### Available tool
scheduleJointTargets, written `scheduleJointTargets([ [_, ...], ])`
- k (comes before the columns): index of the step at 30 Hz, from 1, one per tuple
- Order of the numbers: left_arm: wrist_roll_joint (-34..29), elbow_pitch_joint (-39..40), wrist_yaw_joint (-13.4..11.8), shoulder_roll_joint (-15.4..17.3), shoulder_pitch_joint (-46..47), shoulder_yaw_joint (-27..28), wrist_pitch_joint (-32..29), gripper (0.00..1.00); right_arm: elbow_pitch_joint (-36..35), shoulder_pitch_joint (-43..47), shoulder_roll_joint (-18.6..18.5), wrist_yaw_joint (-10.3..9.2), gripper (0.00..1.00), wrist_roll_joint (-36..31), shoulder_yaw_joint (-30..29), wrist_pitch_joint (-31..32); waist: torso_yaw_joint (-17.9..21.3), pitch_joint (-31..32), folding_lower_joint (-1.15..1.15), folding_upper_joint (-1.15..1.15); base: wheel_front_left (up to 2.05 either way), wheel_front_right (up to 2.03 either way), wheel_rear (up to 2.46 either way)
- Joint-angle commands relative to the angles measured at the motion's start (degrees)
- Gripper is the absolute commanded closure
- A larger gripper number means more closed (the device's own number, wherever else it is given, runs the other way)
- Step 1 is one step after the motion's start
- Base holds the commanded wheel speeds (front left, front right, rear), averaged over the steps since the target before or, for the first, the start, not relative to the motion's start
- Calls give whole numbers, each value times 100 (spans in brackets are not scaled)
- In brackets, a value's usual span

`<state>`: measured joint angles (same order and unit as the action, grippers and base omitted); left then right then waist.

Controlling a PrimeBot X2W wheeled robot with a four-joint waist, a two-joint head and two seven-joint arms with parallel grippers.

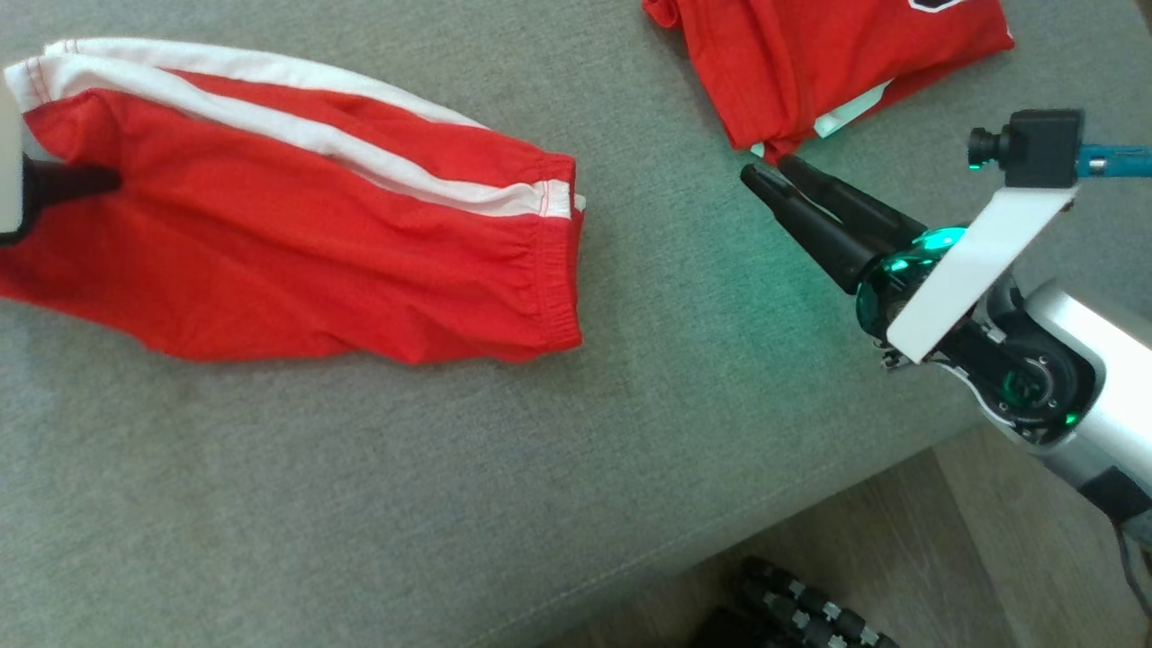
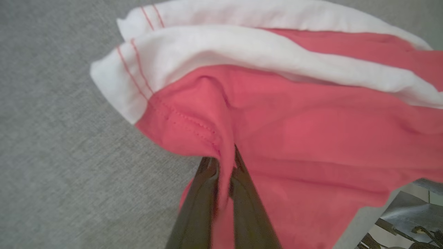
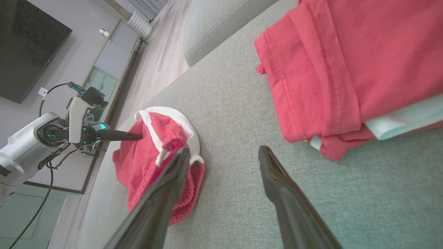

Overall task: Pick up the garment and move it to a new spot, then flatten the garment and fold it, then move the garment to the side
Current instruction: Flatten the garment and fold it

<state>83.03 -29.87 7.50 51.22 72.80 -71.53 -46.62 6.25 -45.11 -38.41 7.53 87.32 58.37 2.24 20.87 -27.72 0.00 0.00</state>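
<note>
My left gripper (image 2: pixel 225 162) is pinching a fold of the red shorts (image 1: pixel 315 261), which are lying toward the left end of the grey cushion (image 1: pixel 450 504); the left wrist view is showing this grip closely. My right gripper (image 3: pixel 224 151) is hanging wide open beside a folded red garment (image 1: pixel 828 63), with bare cushion between.

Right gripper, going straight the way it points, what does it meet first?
Right gripper probably meets the grey cushion first, passing close beside the folded red garment; depth unclear.
</note>
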Motion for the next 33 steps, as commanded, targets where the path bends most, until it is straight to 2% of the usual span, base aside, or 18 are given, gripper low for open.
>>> scheduleJointTargets([
  [1,-64,-13,-1,180,104,238,-31,100,-75,194,-154,-4,0,6,-71,-70,-31,43,0,0,0,0,0],
  [7,-22,-248,-1,171,18,208,-71,100,27,217,-126,-4,0,-17,-18,-47,-193,277,0,0,0,0,0],
  [15,175,-229,-26,76,-395,113,-287,100,189,311,-109,-4,0,39,110,107,-550,951,0,0,0,0,0],
  [20,275,-105,-203,118,-739,60,-355,100,300,335,-115,-4,0,-192,248,91,-710,1301,0,0,0,0,0],
  [26,238,-82,-409,202,-1150,-3,-271,100,282,370,-43,-4,0,-224,290,30,-777,1441,0,0,0,0,0],
  [27,261,-98,-431,201,-1226,-4,-229,93,290,377,-45,-4,0,-224,296,31,-791,1461,0,0,0,0,0],
  [29,258,-171,-447,166,-1347,17,-6,0,304,390,-59,-4,0,-222,301,27,-823,1495,0,0,0,0,0],
  [33,238,-336,-420,3,-1544,21,313,0,281,424,-78,-4,0,-294,321,-55,-941,1629,0,0,0,0,0],
])
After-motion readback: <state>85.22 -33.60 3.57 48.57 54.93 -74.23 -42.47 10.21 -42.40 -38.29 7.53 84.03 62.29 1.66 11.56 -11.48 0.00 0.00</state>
